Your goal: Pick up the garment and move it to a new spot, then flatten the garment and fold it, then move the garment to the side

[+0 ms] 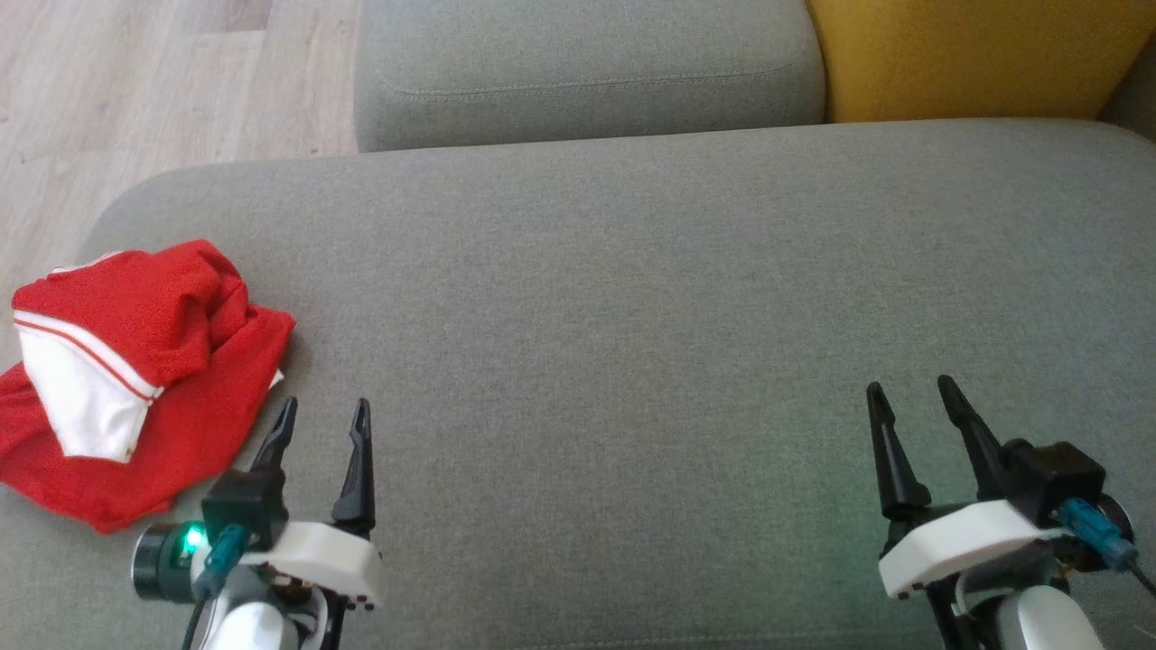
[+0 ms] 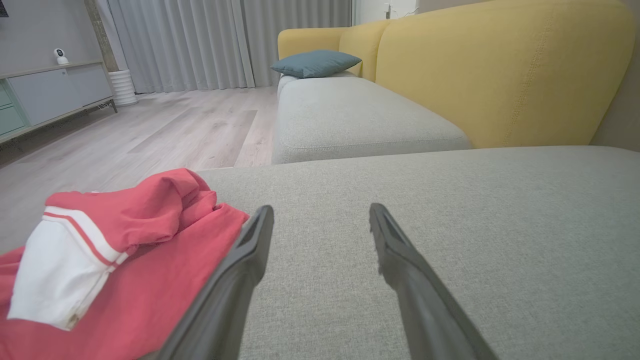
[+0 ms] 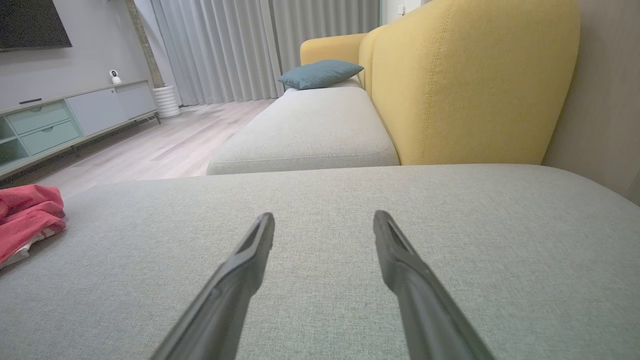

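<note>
Red garment point(image 1: 135, 379) (crumpled), just beside left claw point(image 1: 325, 404)

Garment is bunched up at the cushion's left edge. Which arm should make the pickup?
Left. The left gripper stands open right beside the red garment, one finger nearly at the cloth's edge. The right gripper is open too, but sits far across the grey cushion from it.

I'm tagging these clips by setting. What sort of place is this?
Most likely a home living room: a grey-and-yellow sofa, floor-length curtains and a low cabinet along the wall.
</note>
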